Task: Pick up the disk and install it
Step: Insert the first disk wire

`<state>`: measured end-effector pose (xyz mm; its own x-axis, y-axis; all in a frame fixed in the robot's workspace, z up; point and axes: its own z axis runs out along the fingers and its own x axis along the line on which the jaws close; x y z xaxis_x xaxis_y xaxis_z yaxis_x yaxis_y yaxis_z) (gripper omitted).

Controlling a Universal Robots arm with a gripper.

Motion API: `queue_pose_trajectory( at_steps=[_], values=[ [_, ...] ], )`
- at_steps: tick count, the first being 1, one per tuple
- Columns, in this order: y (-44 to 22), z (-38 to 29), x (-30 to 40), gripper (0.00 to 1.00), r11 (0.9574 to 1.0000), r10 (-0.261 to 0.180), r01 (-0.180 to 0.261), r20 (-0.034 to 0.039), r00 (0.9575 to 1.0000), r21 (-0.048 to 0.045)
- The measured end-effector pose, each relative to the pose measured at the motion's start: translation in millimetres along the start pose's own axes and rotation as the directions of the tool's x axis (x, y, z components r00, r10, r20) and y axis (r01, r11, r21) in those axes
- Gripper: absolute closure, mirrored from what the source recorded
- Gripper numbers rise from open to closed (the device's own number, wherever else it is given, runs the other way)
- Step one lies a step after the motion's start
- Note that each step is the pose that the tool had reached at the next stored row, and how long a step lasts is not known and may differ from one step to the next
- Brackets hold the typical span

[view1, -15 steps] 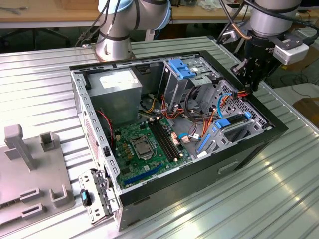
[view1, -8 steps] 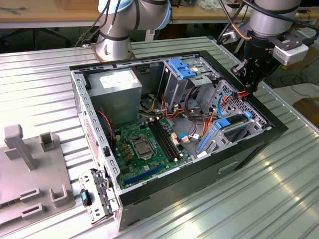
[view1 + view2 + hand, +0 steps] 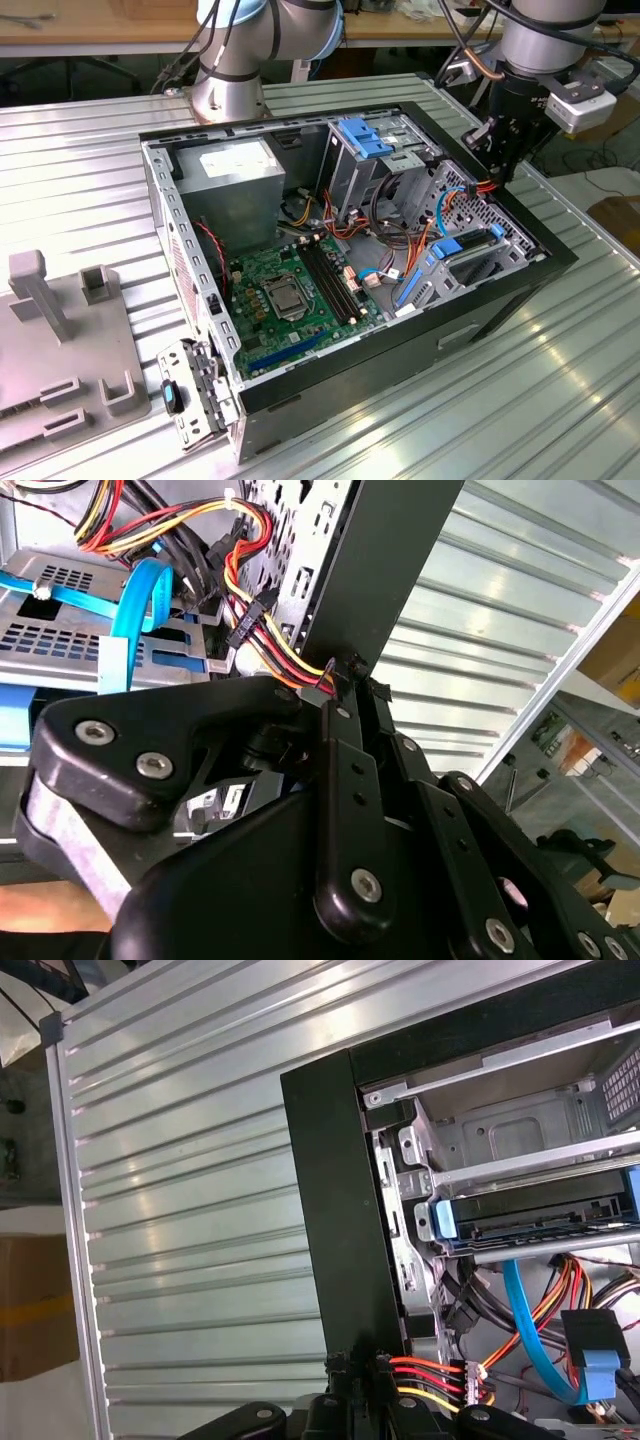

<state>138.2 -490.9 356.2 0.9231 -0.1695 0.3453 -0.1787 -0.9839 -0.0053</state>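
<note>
- gripper (image 3: 503,172) is seen in the upper right of the exterior view, hung over the far rim of the open computer case (image 3: 560,262), on the exterior view's right.
- in both wrist views the fingertips are seen brought together at the black rim, with a bundle of red and yellow wires held between them; gripper (image 3: 345,672) closed on the wires. the rest of the bundle is noted just beside the tips, inside the case.
- the disk (image 3: 540,1218) is found in the first wrist view: dark drive in its bright blue carrier, lying flat in a bay of the metal drive cage (image 3: 500,1130), one blue end tab close to the black case wall. it is apart from the gripper and not touched by it. an unfilled metal bay is seen on the side of the disk away from the gripper.
- a flat blue cable (image 3: 530,1330) is seen running between the disk and the wires.
- exterior view, centre: green motherboard (image 3: 285,295) on the case floor; grey power supply (image 3: 235,175) at upper left of the case.
- the case is set on a ribbed metal table (image 3: 90,170); a grey fixture (image 3: 60,340) is noted at lower left.
</note>
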Motion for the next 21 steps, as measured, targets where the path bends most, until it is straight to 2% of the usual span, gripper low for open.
queue_pose_trajectory(
  at_steps=[3,5,9,13,17,18,19,20,21],
  values=[
    [0.0,0.1,0.2,0.79,1.0000,0.000,0.000,0.0004,1.0000,0.0014],
    [-0.1,0.2,0.4,0.84,1.0000,0.001,-0.001,0.0006,1.0000,0.0023],
    [-0.1,0.3,0.5,0.84,1.0000,0.001,-0.001,0.0009,1.0000,0.0030],
    [-0.1,-6.5,3.0,0.84,1.0000,0.001,-0.001,0.0009,1.0000,0.0029],
    [-0.2,-8.0,3.5,0.84,1.0000,0.001,-0.001,0.0008,1.0000,0.0030],
    [-0.2,-8.1,3.6,0.84,1.0000,-0.001,0.001,-0.0001,1.0000,-0.0022],
    [-0.2,-8.4,3.7,0.84,0.9999,-0.005,0.005,-0.0021,1.0000,-0.0123],
    [-0.2,-8.4,3.7,0.84,0.9994,-0.012,0.012,-0.0056,0.9999,-0.0316],
    [-0.2,-8.5,3.7,0.84,0.9989,-0.017,0.016,-0.0079,0.9998,-0.0443]
  ],
)
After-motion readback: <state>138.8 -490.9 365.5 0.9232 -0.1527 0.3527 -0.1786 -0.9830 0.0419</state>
